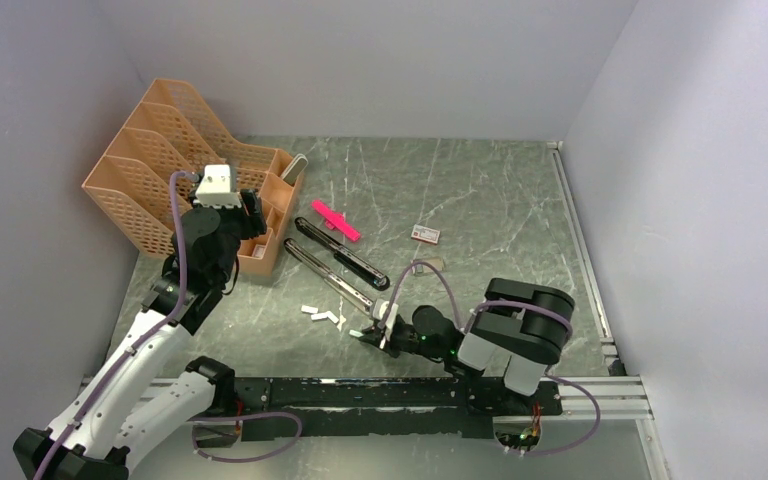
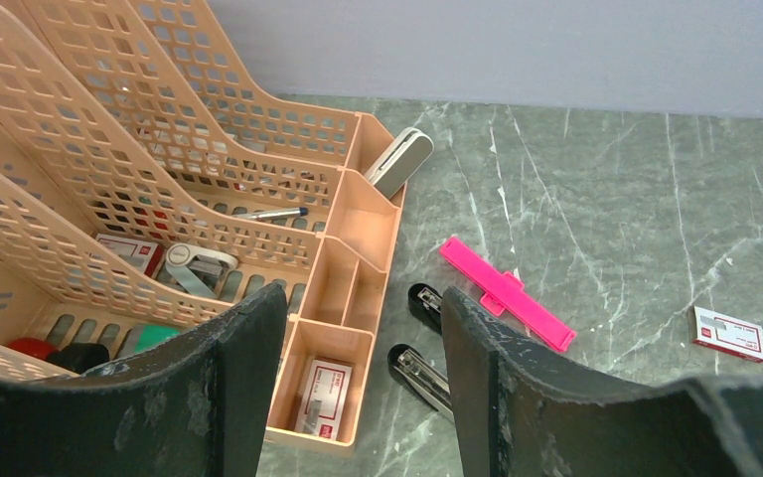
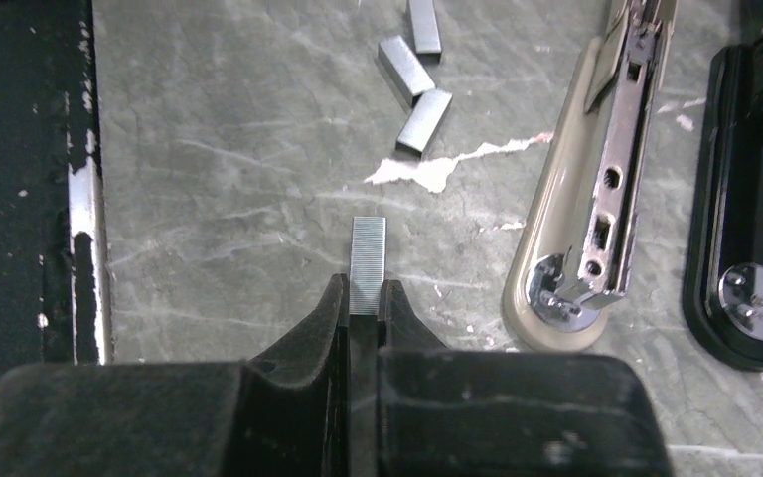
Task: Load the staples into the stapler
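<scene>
From above, the right gripper (image 1: 365, 333) sits low on the table, the nearer arm to the opened stapler (image 1: 338, 262), which lies just up-left, its long axis diagonal. Loose staples (image 1: 322, 316) rest beside it. The left gripper (image 1: 250, 212) hangs by the orange organizer (image 1: 135, 185), well apart. Its wrist view shows the fingers (image 2: 248, 358) half spread, holding nothing. The right wrist view shows jaws closed on 1 staple strip (image 3: 368, 260). The silver rail (image 3: 606, 189) lies to the right, roughly parallel, with bare table between.

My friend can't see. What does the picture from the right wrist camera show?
The robot's right hand pinches one strip of staples by its end, with the green marbled table below. Three loose strips lie farther ahead, and the stapler lies open at the right, silver rail showing.
</scene>
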Controlling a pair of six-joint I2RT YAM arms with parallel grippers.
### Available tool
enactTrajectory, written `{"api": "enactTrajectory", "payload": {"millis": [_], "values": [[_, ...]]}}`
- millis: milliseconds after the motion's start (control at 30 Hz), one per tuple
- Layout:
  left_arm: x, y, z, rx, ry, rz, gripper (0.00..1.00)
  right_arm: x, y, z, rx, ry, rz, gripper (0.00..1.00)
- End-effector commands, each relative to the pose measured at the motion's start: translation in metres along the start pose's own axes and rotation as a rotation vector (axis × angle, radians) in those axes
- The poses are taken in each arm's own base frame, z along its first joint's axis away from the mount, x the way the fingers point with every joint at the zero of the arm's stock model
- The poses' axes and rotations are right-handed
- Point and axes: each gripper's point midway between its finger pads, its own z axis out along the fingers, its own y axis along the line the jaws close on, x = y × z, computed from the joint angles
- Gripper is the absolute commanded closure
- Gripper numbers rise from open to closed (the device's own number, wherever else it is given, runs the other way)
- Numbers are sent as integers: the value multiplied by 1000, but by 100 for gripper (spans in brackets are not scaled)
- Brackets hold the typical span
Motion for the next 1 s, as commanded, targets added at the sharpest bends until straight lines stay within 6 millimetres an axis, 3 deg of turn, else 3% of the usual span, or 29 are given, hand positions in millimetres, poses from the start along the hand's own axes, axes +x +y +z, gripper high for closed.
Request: {"api": "enactTrajectory", "payload": {"millis": [0,367,533,767,967], "values": [[-16,2,-3,-1,-33,-15,37,-30,-4,3,5,-71,-16,100],[-17,1,-3,3,-29,-32,36,-103,-34,0,122,-152,-45,100],[-12,-8,-2,40,6,-82,33,-118,-57,-5,207,-102,33,100],[16,-45,4,167,141,-258,34,-127,-74,-8,242,-51,72,100],[22,-62,15,212,231,-243,34,-134,-85,-12,278,-39,120,100]]}}
